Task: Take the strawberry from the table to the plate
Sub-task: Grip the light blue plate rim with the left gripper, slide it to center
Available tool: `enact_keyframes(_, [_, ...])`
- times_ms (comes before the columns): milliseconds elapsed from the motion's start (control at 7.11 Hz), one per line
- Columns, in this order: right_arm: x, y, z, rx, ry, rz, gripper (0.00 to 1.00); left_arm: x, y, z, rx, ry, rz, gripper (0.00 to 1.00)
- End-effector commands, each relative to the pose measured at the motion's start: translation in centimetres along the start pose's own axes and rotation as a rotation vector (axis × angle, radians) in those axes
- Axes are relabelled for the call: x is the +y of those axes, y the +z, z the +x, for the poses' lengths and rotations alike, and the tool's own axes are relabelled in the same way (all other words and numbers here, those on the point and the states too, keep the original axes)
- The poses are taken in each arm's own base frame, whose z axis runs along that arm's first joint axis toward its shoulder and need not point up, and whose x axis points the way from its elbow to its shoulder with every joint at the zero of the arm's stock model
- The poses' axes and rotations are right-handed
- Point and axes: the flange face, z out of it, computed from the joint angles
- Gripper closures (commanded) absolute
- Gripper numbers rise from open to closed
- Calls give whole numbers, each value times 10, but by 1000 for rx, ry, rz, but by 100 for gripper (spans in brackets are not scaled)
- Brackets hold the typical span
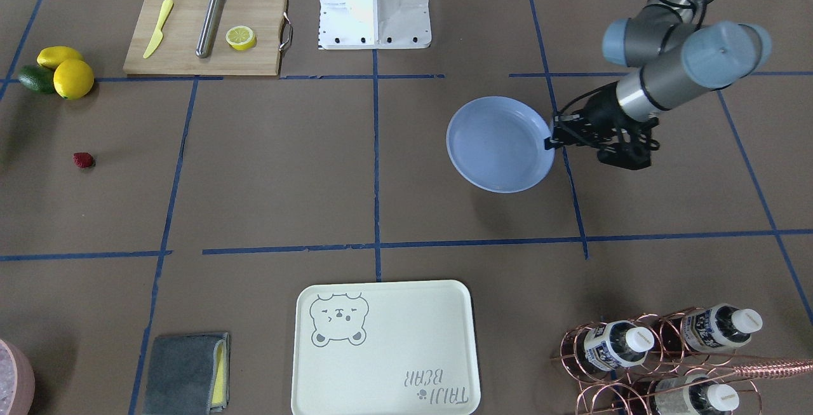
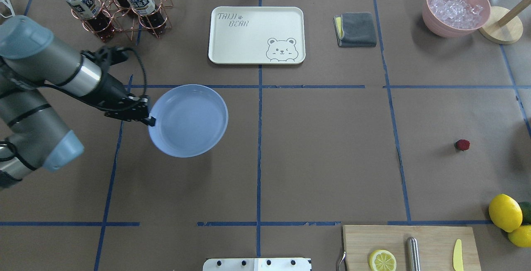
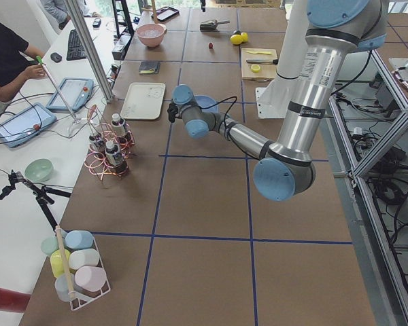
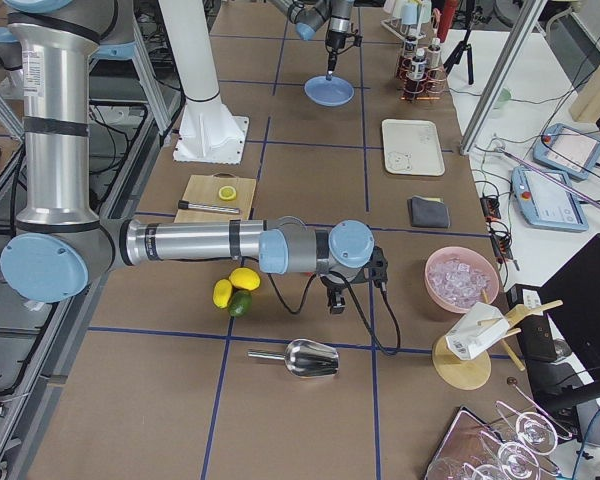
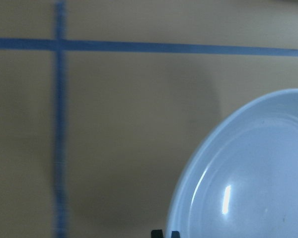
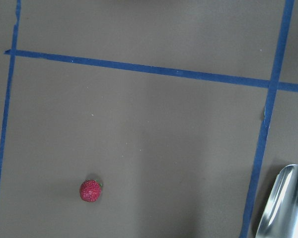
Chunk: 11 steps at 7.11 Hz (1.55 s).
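Observation:
The strawberry (image 2: 462, 145) (image 1: 83, 160) lies alone on the brown table (image 2: 323, 155), toward the robot's right side. It shows low and left of centre in the right wrist view (image 6: 90, 190). The light-blue plate (image 2: 188, 120) (image 1: 498, 145) sits on the robot's left side. My left gripper (image 2: 151, 120) (image 1: 549, 142) is shut on the plate's rim, and the fingertips (image 5: 158, 233) show at the rim in the left wrist view. My right gripper (image 4: 335, 300) hangs above the table near the lemons. It shows only in the exterior right view, so I cannot tell whether it is open or shut.
Lemons (image 2: 505, 212) and an avocado (image 2: 526, 212) lie near the strawberry, beside a cutting board (image 2: 410, 246) with a lemon half, a metal cylinder and a knife. A metal scoop (image 6: 283, 203) is close by. A cream bear tray (image 2: 256, 34), bottle rack (image 2: 112, 7), grey cloth (image 2: 356, 29) and ice bowl (image 2: 456, 7) line the far edge.

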Motion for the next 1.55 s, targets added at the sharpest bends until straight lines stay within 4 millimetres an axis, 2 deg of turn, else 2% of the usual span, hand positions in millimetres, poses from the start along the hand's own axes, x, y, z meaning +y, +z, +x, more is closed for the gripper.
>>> enact_keyframes(0, [-1, 1, -1, -3, -6, 2, 0, 51, 88, 101, 13, -58, 24, 100])
enact_keyframes(141, [0, 1, 0, -3, -5, 1, 0, 51, 114, 101, -20, -64, 70, 100])
enact_keyframes(281, [-1, 2, -1, -4, -7, -1, 0, 48, 128, 103, -38, -66, 94, 100])
enact_keyframes(703, [-1, 3, -3, -6, -9, -2, 0, 55, 134, 110, -33, -56, 81, 100])
enact_keyframes(1266, [-2, 10, -6, -5, -17, -17, 0, 55, 136, 102, -47, -64, 80, 100])
enact_keyframes(1406, [-2, 12, -8, -4, -21, -21, 0, 55, 136, 101, -50, -66, 83, 65])
